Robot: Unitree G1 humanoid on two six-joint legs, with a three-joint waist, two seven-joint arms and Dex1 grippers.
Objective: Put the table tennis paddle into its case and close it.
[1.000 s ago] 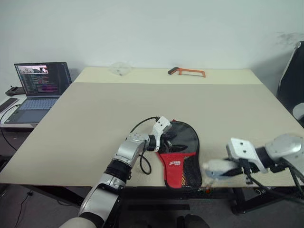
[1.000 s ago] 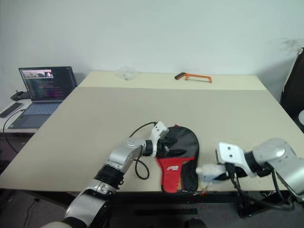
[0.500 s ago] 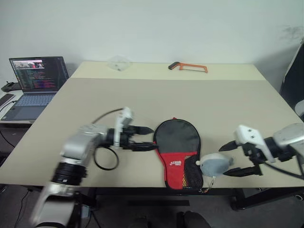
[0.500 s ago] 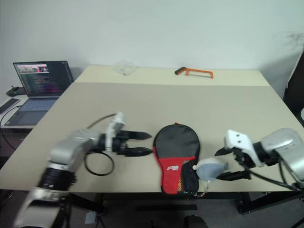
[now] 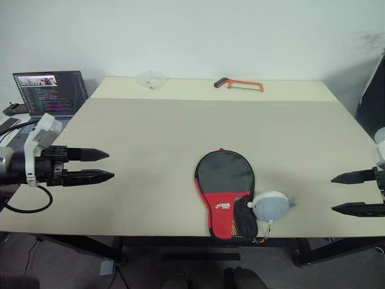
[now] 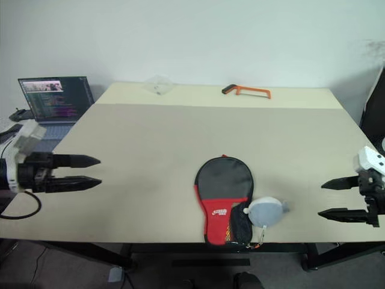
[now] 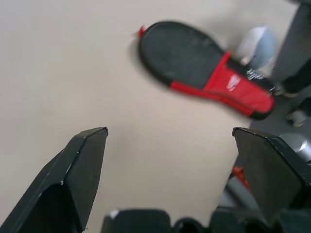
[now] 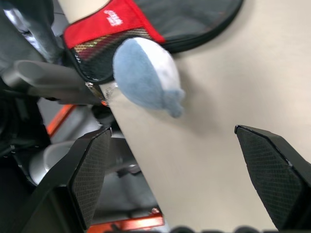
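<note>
Left to right across the table: one laptop beyond the table's edge at ten o'clock; the left gripper, its two black fingers spread wide and holding nothing, hovering at nine o'clock, well apart from the case; one clear crumpled item at eleven o'clock on the far edge, too faint to identify; one orange-framed hacksaw at one o'clock; one case lying flat at six o'clock near the front edge, rounded dark top toward the far side and red logo part toward the near side; one grey-white plush charm touching the case's right lower flank; the right gripper, likewise fully spread and empty, at four o'clock. The table tennis paddle cannot be made out separately; the full, flat outline of the case suggests it lies inside, though whether the zip is fully run cannot be told. Judged handling: the case is light, its fabric shell soft and yielding, but stiff through the middle if the blade fills it. The red lower end, beside the charm, appears the best hold, since the charm offers a soft, easily pinched tab.
</note>
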